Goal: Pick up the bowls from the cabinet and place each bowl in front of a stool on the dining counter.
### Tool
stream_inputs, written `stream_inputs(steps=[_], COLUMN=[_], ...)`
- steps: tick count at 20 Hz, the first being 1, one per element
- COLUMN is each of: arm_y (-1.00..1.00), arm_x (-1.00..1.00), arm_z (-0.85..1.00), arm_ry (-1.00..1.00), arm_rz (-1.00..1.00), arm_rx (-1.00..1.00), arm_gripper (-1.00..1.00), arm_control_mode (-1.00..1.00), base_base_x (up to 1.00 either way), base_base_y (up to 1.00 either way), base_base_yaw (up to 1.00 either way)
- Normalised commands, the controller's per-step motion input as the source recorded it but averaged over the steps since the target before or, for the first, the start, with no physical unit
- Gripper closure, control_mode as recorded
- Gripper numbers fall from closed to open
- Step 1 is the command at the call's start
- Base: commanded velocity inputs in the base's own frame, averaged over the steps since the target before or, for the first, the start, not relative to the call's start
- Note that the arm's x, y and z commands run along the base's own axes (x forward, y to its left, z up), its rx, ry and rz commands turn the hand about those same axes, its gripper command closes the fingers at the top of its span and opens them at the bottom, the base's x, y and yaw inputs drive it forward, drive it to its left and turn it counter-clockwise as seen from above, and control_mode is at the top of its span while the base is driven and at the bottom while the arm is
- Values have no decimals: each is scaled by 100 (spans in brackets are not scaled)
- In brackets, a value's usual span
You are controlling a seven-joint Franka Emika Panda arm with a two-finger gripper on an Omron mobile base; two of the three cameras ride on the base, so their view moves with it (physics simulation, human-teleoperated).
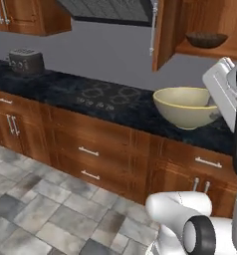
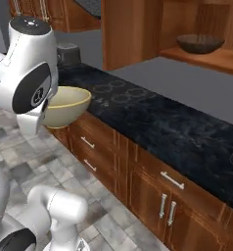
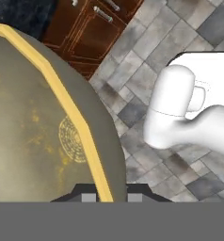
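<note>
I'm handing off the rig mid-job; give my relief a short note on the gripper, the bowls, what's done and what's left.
Gripper: shut on the rim of the cream bowl, which is held in the air over the wall counter's front edge, clear of the cabinet.
Brown bowl: on the cabinet shelf, door open.
Done: first bowl out of the cabinet.
Left: carry it to the dining counter and set it before a stool, then fetch and place the brown bowl.

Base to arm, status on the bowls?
Tool shut on cream bowl rim, bowl held off the counter. Brown bowl on cabinet shelf. Nothing in the way.
</note>
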Motion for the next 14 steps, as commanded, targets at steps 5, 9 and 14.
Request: stream_inputs(steps=[5, 9, 14], arm_y=[0, 0, 0], arm_x=[0, 0, 0], arm_z=[0, 0, 0], arm_ry=[0, 0, 0], arm_rz=[0, 0, 0], arm_rx=[0, 0, 0], arm_gripper=[100, 100, 100], arm_control_mode=[100, 100, 100], base_base_x=[-37, -20, -12], base_base_y=[23, 16, 14], base_base_yaw=[98, 100, 100])
